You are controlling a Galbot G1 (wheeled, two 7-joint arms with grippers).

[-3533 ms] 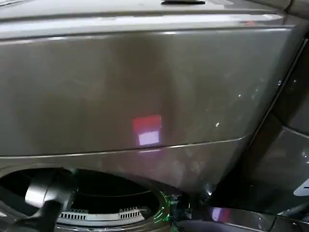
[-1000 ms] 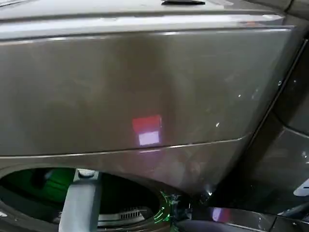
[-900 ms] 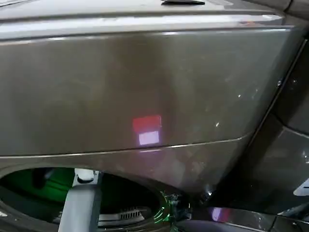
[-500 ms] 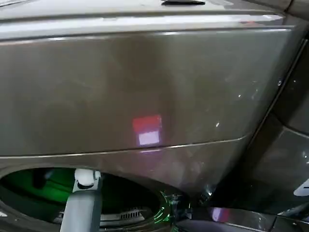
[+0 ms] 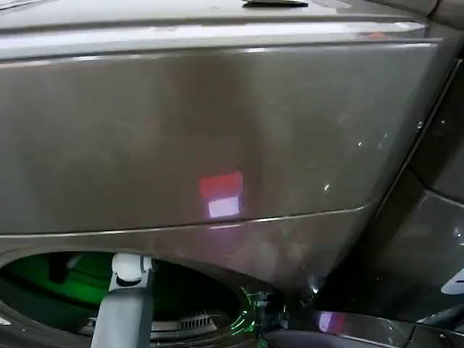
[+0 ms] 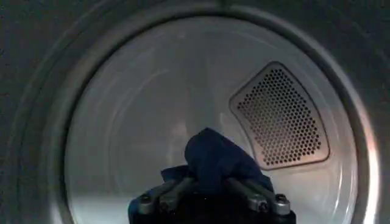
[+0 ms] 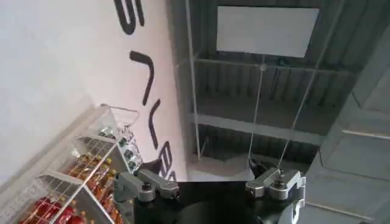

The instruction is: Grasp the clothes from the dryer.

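The dryer point(image 5: 217, 130) is a big bronze-grey machine, with the upper arc of its round porthole point(image 5: 43, 279) at the lower left of the head view, glowing green inside. My left arm point(image 5: 125, 308) reaches into that opening. Inside the pale drum point(image 6: 140, 122), my left gripper point(image 6: 210, 181) is shut on the clothes, a dark navy blue bundle point(image 6: 213, 152) that bulges up between the fingers and hangs free of the drum wall. My right gripper point(image 7: 210, 182) is away from the dryer, pointing up at a ceiling, jaws spread wide with nothing between them.
A perforated vent panel point(image 6: 280, 119) sits on the drum's back wall beside the bundle. A neighbouring dark machine point(image 5: 428, 239) stands to the right of the dryer. A wire rack of bottles point(image 7: 73, 182) stands against a white lettered wall near the right gripper.
The left arm has swung from the porthole's left side to stand across the opening, and a green glow has appeared in the drum. Over the last half second it hardly moves.
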